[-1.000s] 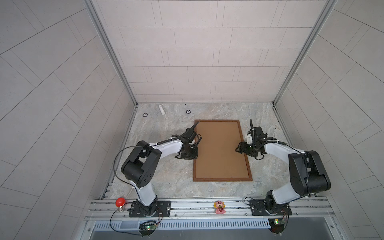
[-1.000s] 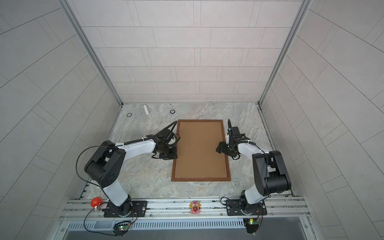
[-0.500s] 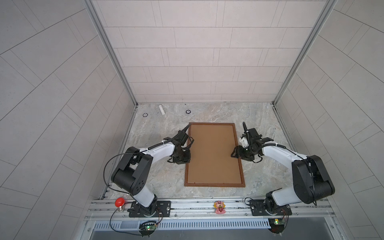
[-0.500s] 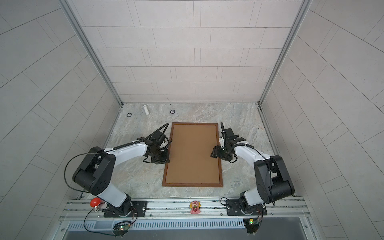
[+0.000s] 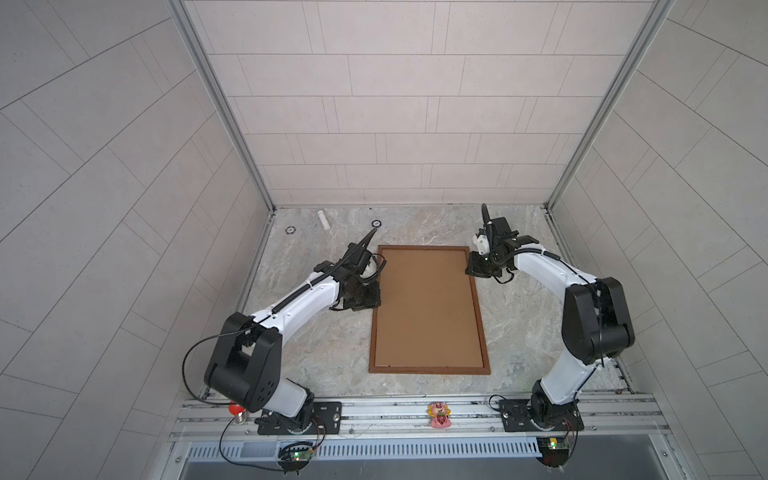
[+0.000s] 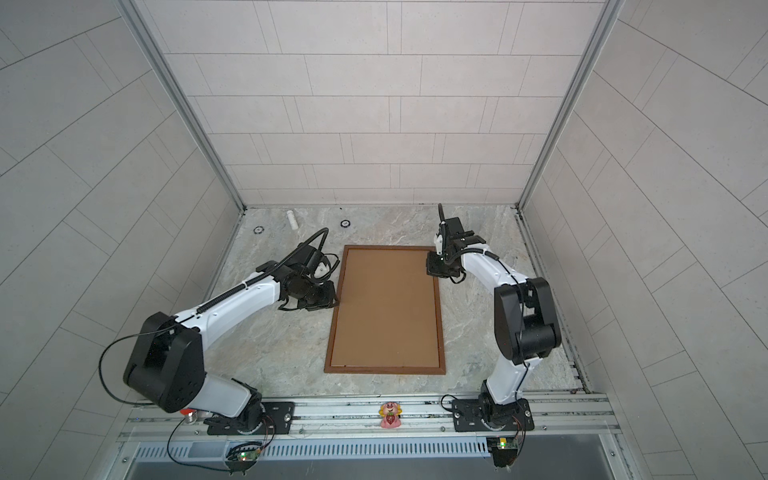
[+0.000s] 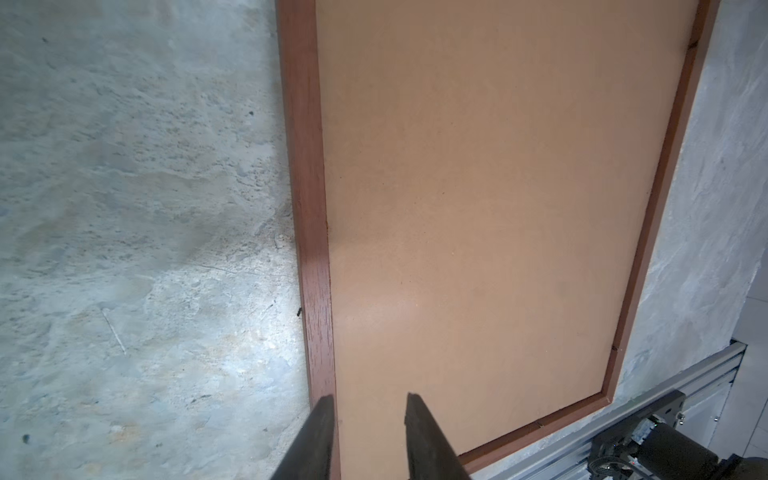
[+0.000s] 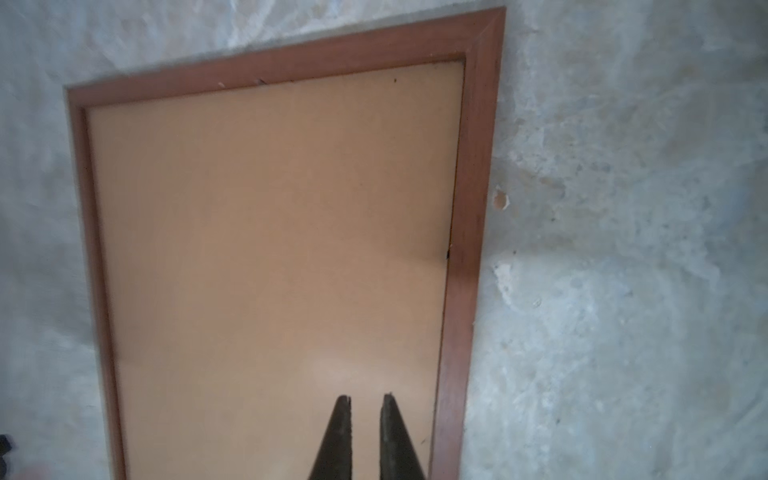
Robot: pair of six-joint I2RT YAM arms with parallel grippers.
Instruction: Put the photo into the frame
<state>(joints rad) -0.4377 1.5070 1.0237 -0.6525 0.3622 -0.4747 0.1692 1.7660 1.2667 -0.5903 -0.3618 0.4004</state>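
**Frame slides left and settles; right claw closes empty**

At the frame's 9 o'clock edge, the left claw (image 7: 369, 399) hangs over the seam between the wood and the board. Its jaws stand a narrow gap apart, a touch wider than a second ago, with nothing between them.

The frame (image 5: 428, 370) lies flat, back up, in the middle of the table (image 5: 316, 357), its long sides running 12 to 6. Over the last second it slid toward 9 o'clock and slightly toward 6. For the last half second it has stayed put. A plain brown board (image 5: 428, 307) fills it edge to edge.

The right claw (image 8: 365, 399) has left the middle of the 3 o'clock side and now sits by the frame's 1 o'clock corner, over the board just inside the wood. Its jaws were wide a second ago. They have now drawn together to a sliver and grip nothing.

With the frame still and neither claw holding it, the shifting looks finished, and the task seems to be near its end.

The photo is nowhere in sight. If it is in the frame, it lies under the board, which cannot be checked. Whether either claw's tips touch the board is unclear. The small dark marks along the frame's inner edge are too small to identify.
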